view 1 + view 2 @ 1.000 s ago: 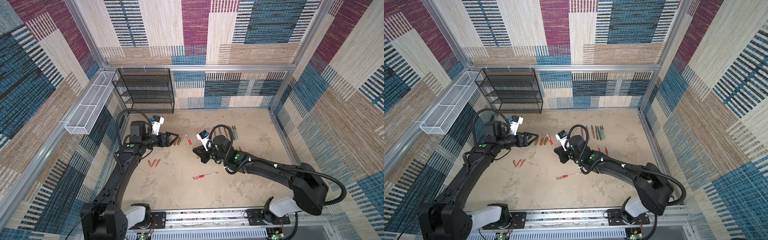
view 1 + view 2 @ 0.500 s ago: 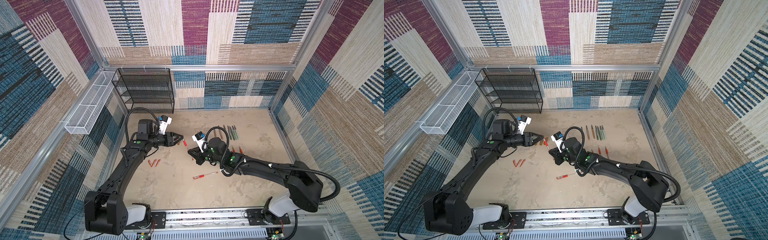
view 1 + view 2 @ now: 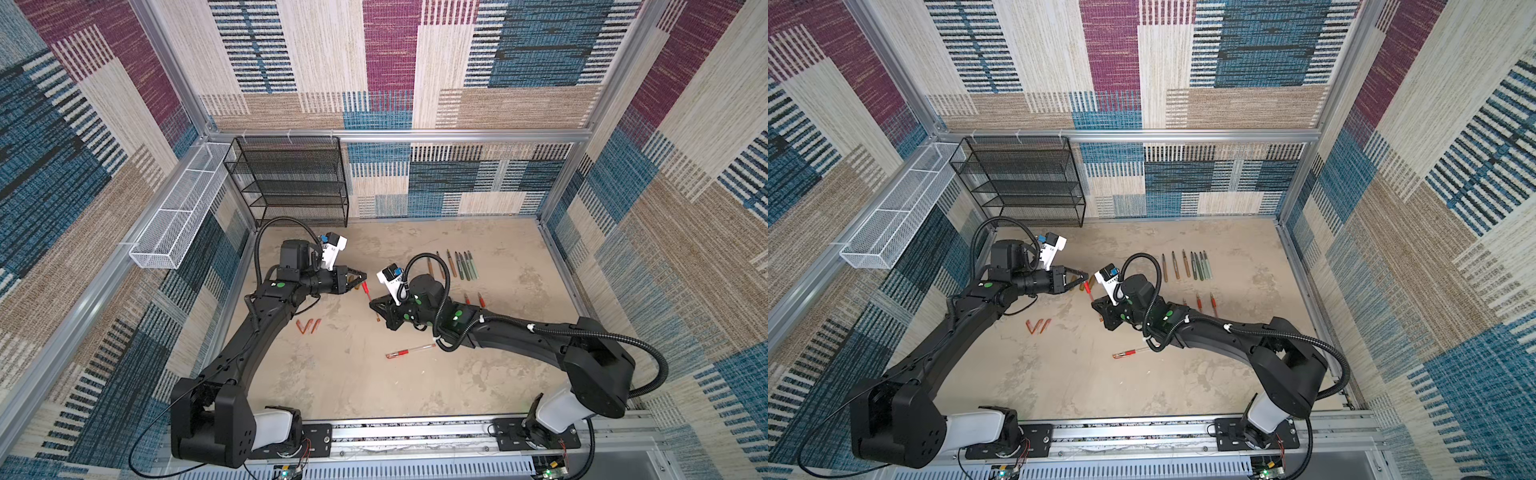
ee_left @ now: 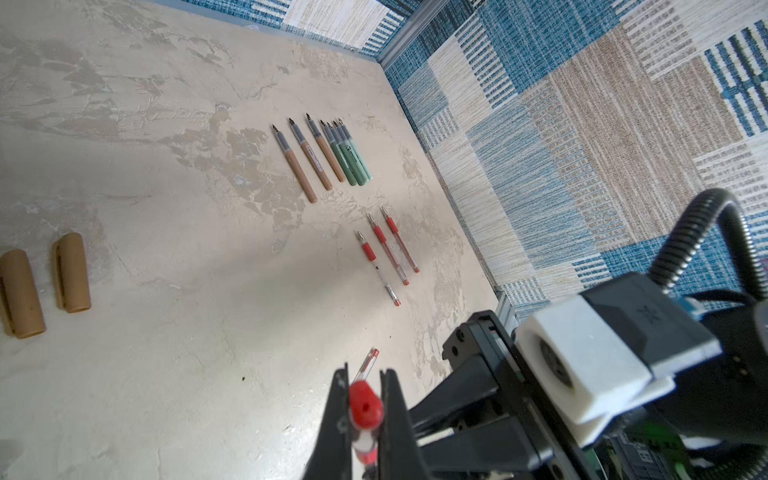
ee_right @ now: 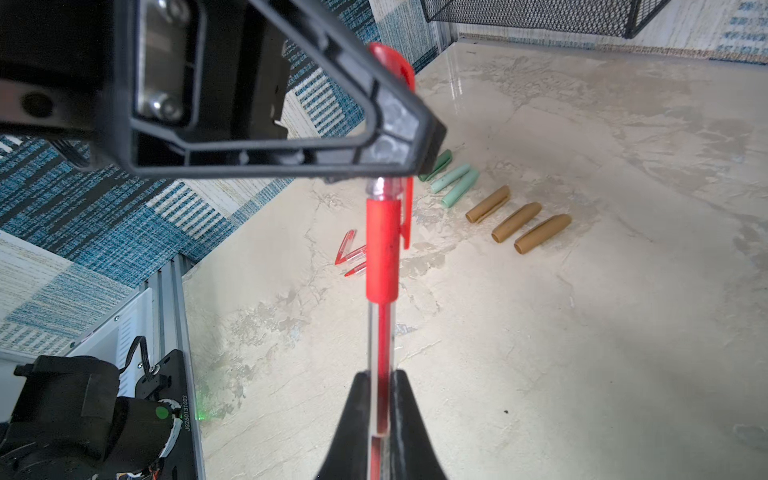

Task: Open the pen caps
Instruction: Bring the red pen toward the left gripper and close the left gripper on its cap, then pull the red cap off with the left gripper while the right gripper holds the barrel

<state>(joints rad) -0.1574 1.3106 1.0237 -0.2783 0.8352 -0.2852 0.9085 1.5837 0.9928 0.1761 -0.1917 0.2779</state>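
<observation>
Right wrist view: slim red plastic pen (image 5: 380, 332) clamped at both ends

Its clear barrel sat in the closed right gripper (image 5: 380, 378), anchored above the beige tabletop (image 5: 582, 332), while the left gripper (image 4: 365, 374) was pinched on its pointed red cap (image 4: 365, 405) (opposite ends, so a straight pull should part them). Stubby green caps (image 5: 459, 189) and tan caps (image 5: 517, 222) lay rowed nearby, already off.

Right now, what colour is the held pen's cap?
Red; the cap shows best in the right wrist view.
</observation>
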